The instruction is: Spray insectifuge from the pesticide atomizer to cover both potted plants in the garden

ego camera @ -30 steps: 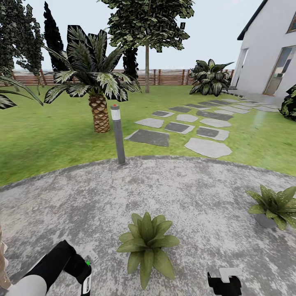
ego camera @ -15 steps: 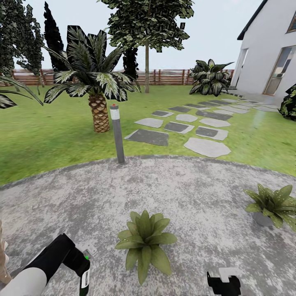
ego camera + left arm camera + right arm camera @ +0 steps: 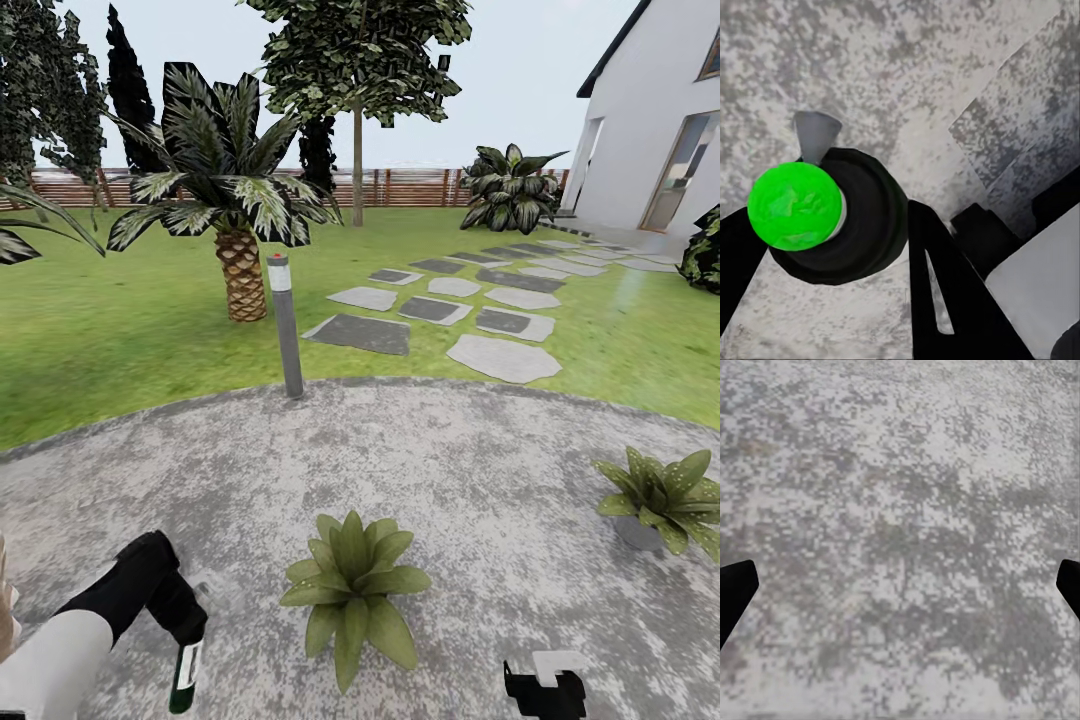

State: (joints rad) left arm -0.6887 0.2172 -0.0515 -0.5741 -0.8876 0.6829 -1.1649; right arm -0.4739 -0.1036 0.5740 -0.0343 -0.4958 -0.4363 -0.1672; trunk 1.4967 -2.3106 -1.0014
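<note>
The black two-fingered left gripper (image 3: pixel 186 640) is clamping a dark bottle; the black right gripper (image 3: pixel 900 585) is hanging with fingers spread.

Green-topped dark atomizer (image 3: pixel 832 217); mottled grey paving (image 3: pixel 450 470); white-speckled leaves (image 3: pixel 665 490).

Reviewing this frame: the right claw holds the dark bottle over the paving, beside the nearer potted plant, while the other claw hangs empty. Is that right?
Not quite. The left claw holds the dark bottle, as the head view shows; the left wrist view shows its fingers on either side of the bottle's body. It does hang over the paving, beside the nearer potted plant. The right claw is the empty one.
</note>
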